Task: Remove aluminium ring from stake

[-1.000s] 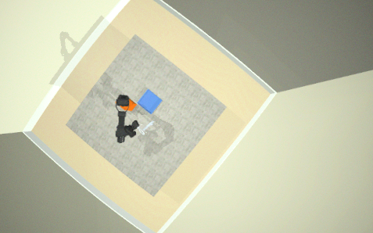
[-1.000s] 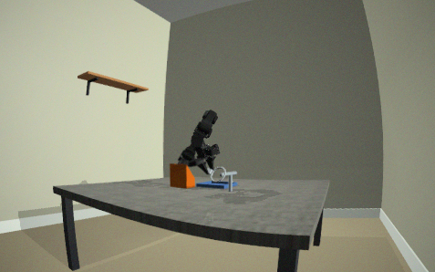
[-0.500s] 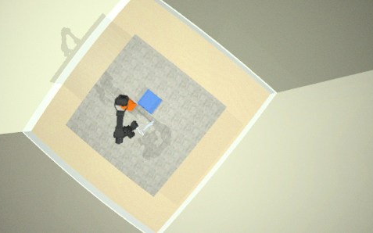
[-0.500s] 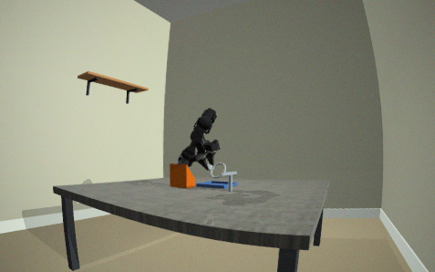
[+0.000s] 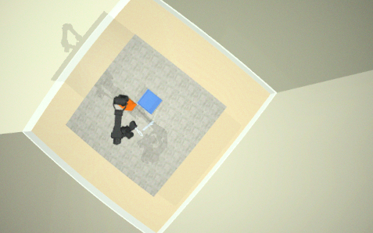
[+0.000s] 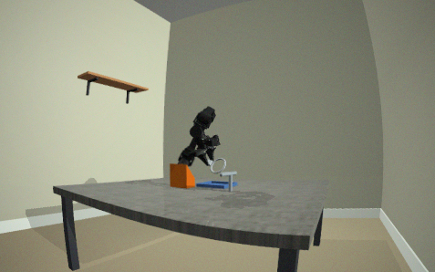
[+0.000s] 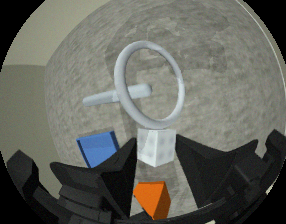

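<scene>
The ring (image 5: 139, 132) (image 6: 212, 167) (image 7: 120, 85) hangs tilted at twelve o'clock of the gripper (image 5: 138, 128) (image 6: 212, 163) (image 7: 155, 140) in the wrist view, its tab (image 7: 156, 147) pinched; carry it high (the cross-bar (image 5: 148, 125) (image 6: 228, 173) (image 7: 96, 99) is near), then level it.

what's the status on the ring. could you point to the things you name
gripper (image 5: 136, 127) (image 6: 211, 162) (image 7: 155, 140) shut on ring tab (image 7: 156, 146), ring (image 5: 139, 132) (image 6: 224, 166) (image 7: 119, 84) raised and tilted, off stake (image 6: 231, 183), tray (image 5: 149, 102) (image 6: 204, 184) (image 7: 97, 146) awaiting it

Your arm (image 5: 117, 122) (image 6: 196, 132) is up off the worktop, bent at the elbow (image 6: 206, 114), upper part highest in ext. view. Wrist (image 5: 127, 131) (image 6: 214, 141) is bent over, w/ your claw (image 5: 138, 128) (image 6: 211, 163) (image 7: 155, 140) angled down. Its black fingers are partway apart, clamped on smth., one each side in wrist cam.
</scene>
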